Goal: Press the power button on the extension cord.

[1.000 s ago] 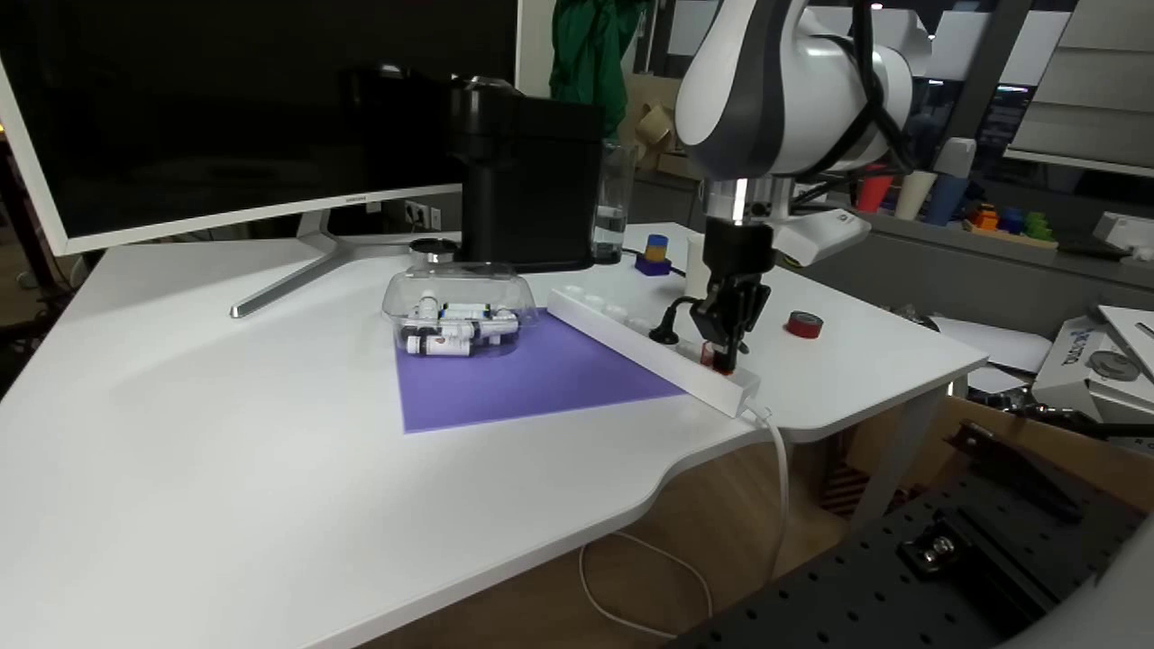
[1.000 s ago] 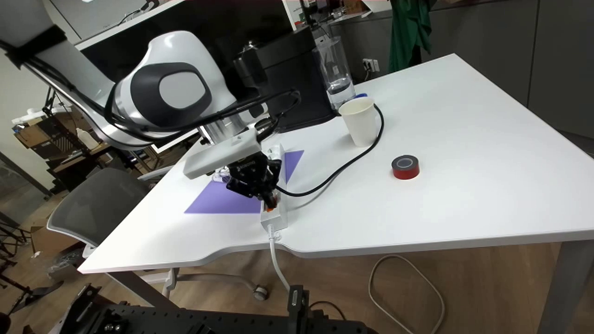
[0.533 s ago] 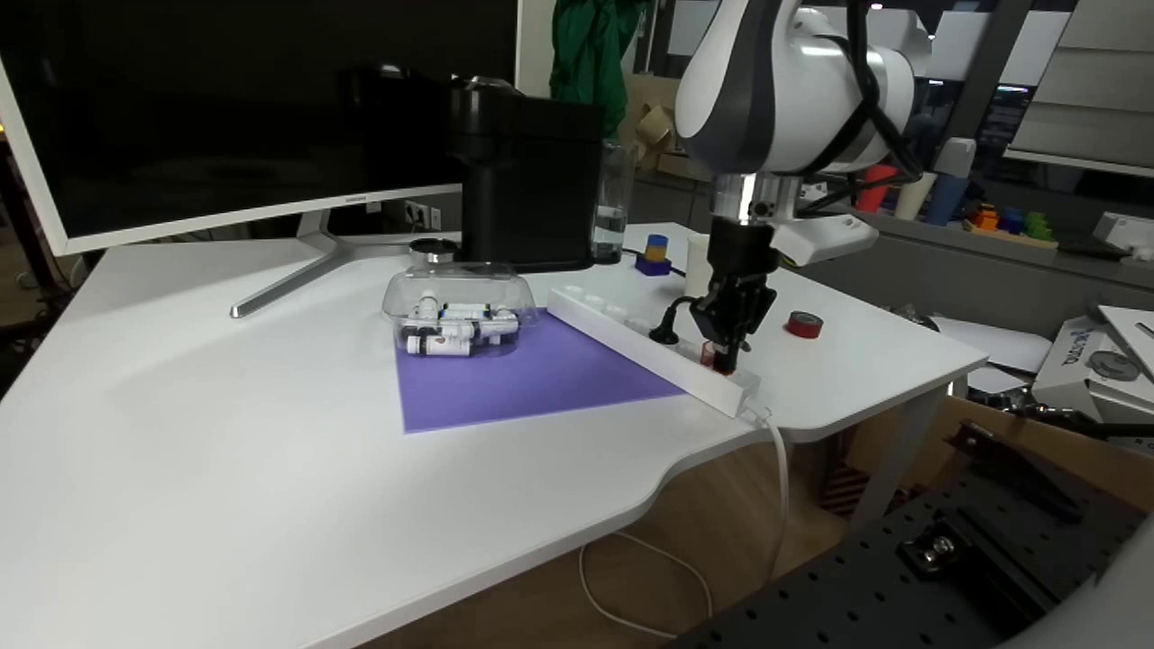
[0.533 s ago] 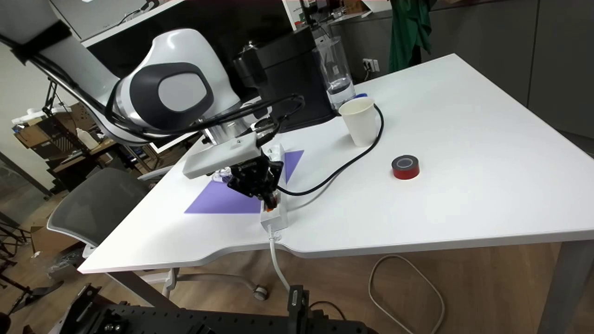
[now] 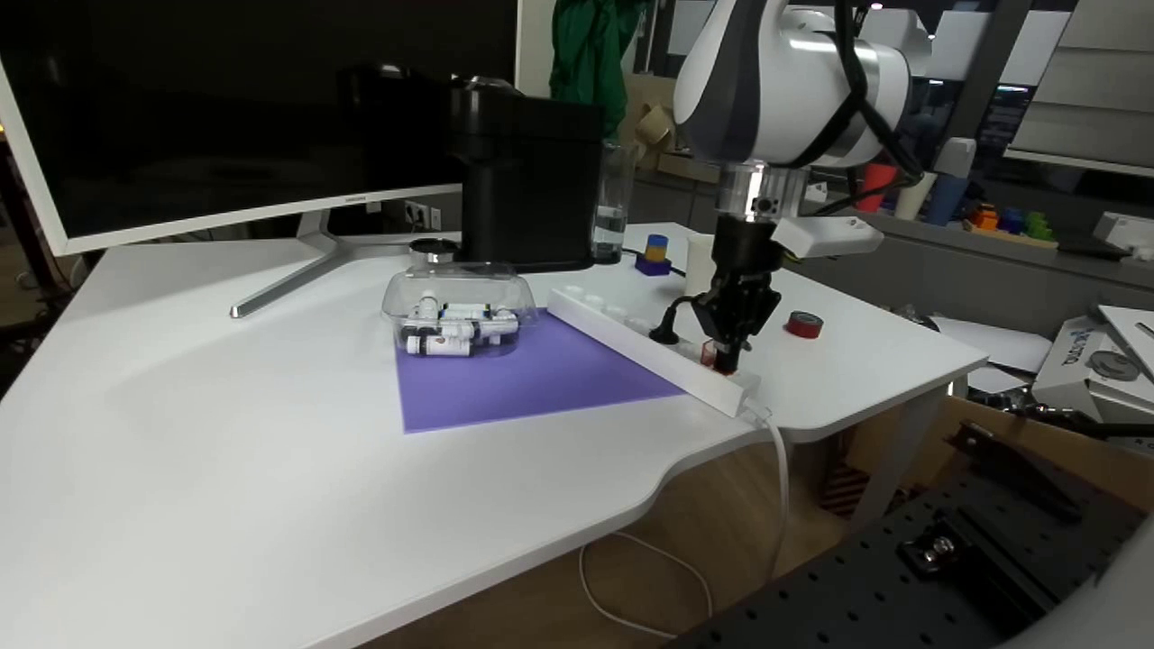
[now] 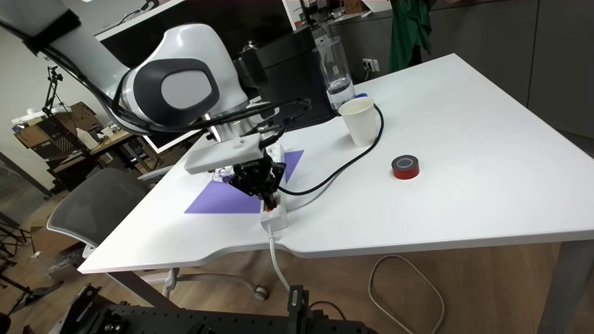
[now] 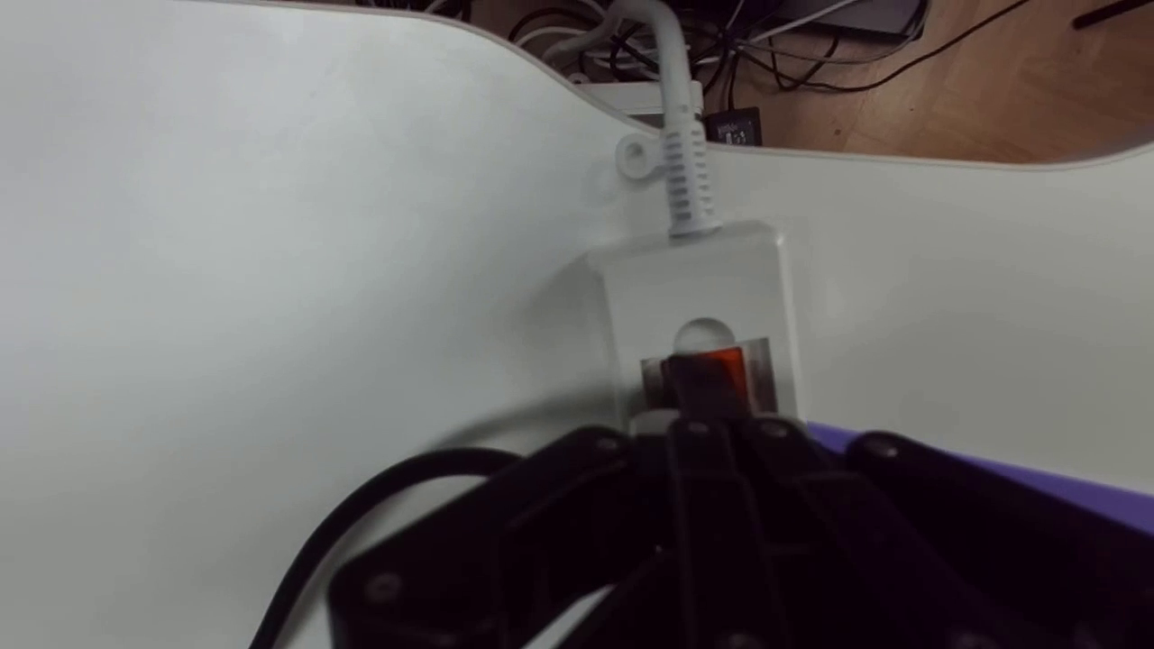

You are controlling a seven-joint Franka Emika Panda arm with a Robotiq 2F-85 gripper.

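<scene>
Close to the curved edge of the white surface point(image 5: 234, 469), the extension cord point(image 5: 640, 350) lies across part of a purple sheet point(image 5: 514, 379), a black plug point(image 5: 664, 333) standing in it. The fingers point(image 7: 708, 388), closed together, point down onto the red-orange power button point(image 7: 736, 368) at the end nearest that edge and seem to touch it, though the dark tips hide much of its face.
</scene>
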